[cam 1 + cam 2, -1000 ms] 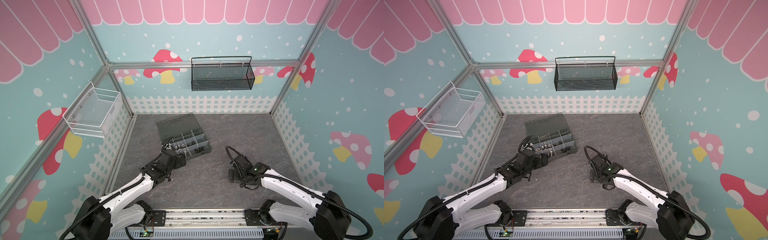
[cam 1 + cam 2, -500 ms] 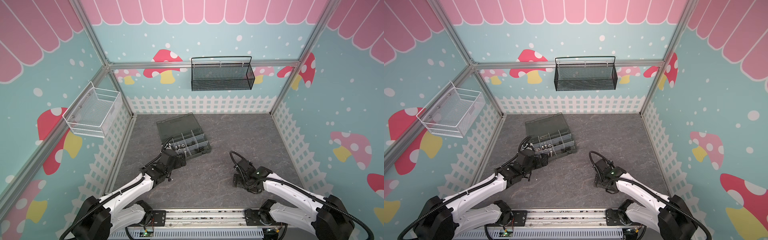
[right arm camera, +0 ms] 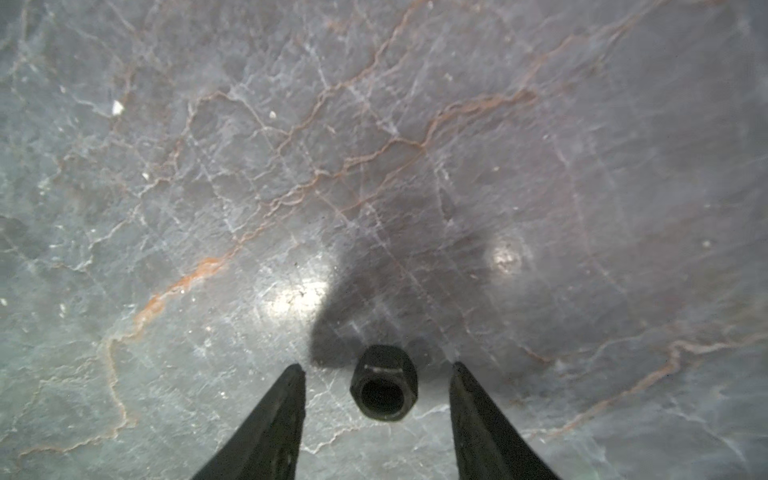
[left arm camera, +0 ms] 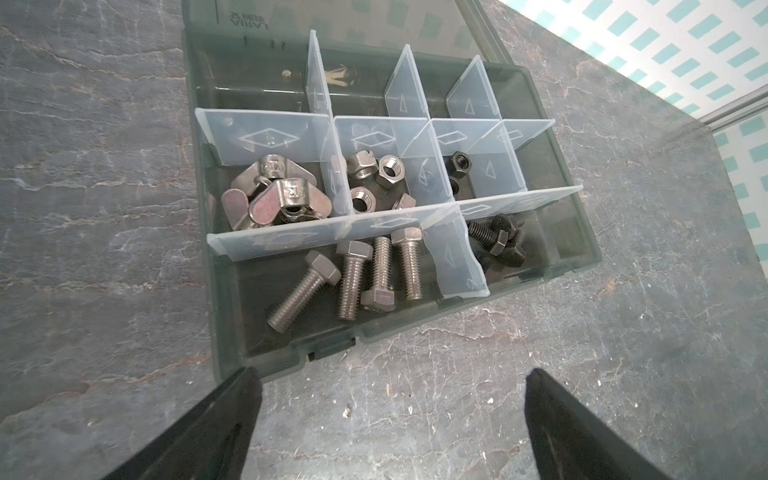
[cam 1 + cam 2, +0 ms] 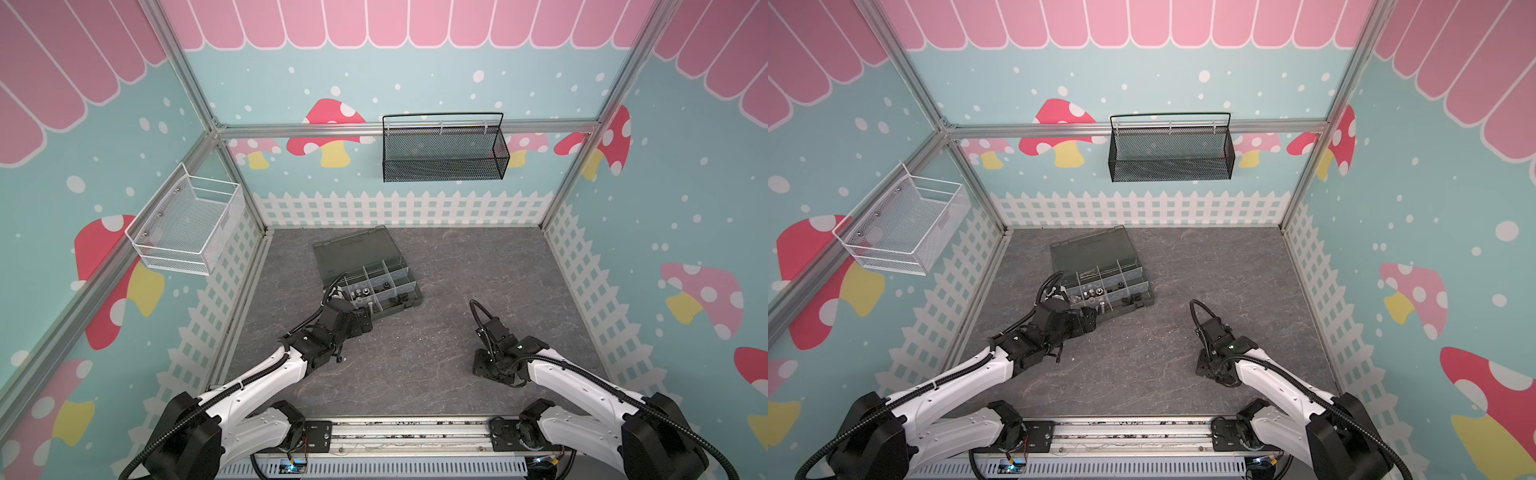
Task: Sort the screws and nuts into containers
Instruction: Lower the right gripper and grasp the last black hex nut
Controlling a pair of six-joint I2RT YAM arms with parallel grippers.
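One black nut (image 3: 383, 384) lies between your right gripper's (image 3: 377, 365) jaws, which have half-closed without touching it yet; pinch next. Your left gripper (image 4: 392, 370) stays spread by the organizer box (image 4: 552, 232).

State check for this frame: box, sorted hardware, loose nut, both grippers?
organizer box: lid open, folded back.
silver screws: lying in one front compartment.
black screws: piled in the compartment beside them.
wing nuts: in own compartment.
silver nuts: in own compartment.
black nuts: in own compartment.
loose black nut: on table, untouched.
left gripper: open, empty.
right gripper: open, straddling the loose nut.
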